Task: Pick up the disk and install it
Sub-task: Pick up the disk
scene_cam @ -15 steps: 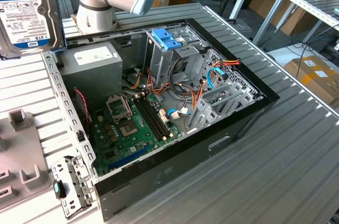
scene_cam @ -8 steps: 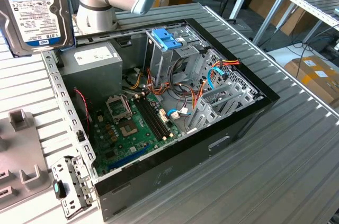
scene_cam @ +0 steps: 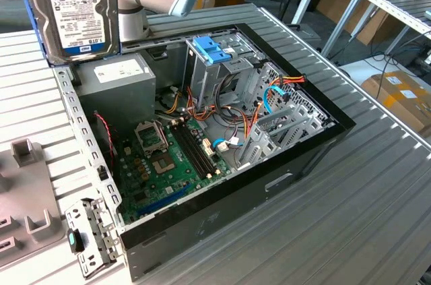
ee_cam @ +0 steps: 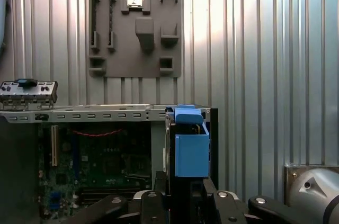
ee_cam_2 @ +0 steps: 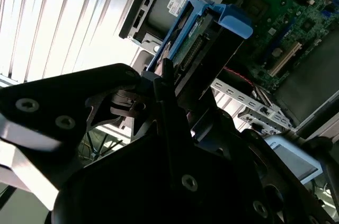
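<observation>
As pincer (ee_cam: 186, 184) probably clamps it, disk (scene_cam: 82, 9) hangs aloft.

Open computer case (scene_cam: 202, 223) and grey fixture plate (scene_cam: 34, 187) lie close together on a ribbed metal table (scene_cam: 363, 217).

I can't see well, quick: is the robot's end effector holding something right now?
End effector: closed, holding the disk.
</observation>
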`<move>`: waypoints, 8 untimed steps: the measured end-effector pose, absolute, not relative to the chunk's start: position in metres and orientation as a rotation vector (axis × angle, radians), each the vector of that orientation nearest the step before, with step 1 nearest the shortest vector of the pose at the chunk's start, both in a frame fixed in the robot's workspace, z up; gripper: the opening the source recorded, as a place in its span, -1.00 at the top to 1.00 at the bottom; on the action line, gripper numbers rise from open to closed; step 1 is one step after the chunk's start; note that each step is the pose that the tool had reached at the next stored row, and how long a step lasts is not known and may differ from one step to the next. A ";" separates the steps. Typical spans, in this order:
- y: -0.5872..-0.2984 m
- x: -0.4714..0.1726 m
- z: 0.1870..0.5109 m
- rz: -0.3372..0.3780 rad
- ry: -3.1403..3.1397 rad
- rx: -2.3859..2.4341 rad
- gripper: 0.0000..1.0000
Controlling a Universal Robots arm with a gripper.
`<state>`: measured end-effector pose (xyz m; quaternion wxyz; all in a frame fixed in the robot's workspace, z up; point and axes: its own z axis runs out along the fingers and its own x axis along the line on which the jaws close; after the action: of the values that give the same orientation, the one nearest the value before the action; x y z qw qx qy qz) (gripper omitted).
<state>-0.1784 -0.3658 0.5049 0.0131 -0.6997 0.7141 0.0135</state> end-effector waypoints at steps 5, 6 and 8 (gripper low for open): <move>-0.366 -0.153 0.505 0.042 2.225 -2.180 0.30; -0.366 -0.149 0.505 0.042 2.225 -2.180 0.30; -0.366 -0.144 0.505 0.042 2.225 -2.180 0.30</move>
<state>-0.1435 -0.3658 0.5049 0.0131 -0.6997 0.7141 0.0135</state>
